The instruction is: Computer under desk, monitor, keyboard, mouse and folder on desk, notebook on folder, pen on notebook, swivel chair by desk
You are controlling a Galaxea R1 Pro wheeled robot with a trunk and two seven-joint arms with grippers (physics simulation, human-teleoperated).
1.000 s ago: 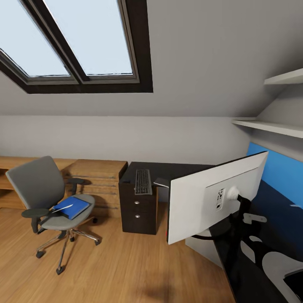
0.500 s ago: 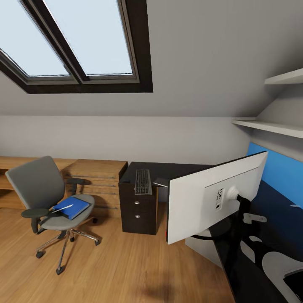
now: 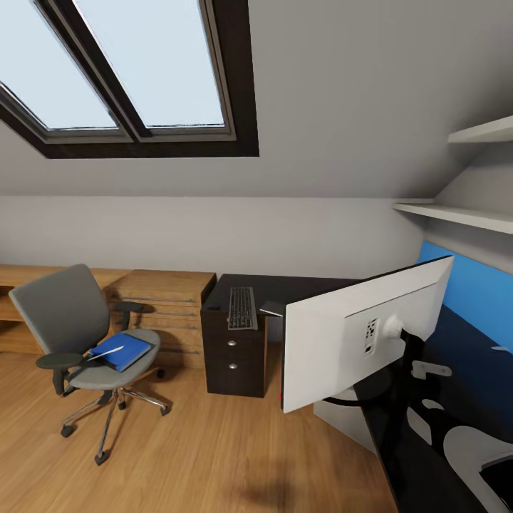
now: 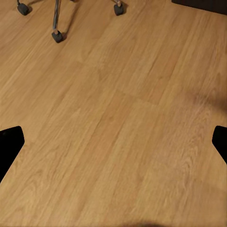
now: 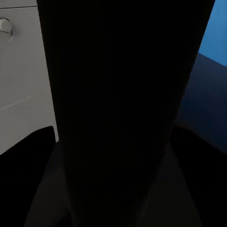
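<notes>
Left gripper is spread wide with nothing in it, just its two dark fingertips at the side edges of the wrist view over bare wooden floor, so I'd guess that arm is parked low while the robot sorts out the monitor. Going left to right in the head view: the swivel chair stands at lower left, well apart from the desk, with the blue folder flat on its seat, so that part of the job isn't done. Centre, the keyboard lies on the desk above the silver-knobbed drawers. Right of centre, the monitor shows its pale back, tilted, its foot over the desk. The right gripper's wrist camera is jammed up against something dark, probably the monitor's stand, so I can't tell if it's clamped or loose. No readable brand or writing anywhere, just tiny marks on the monitor's back.
</notes>
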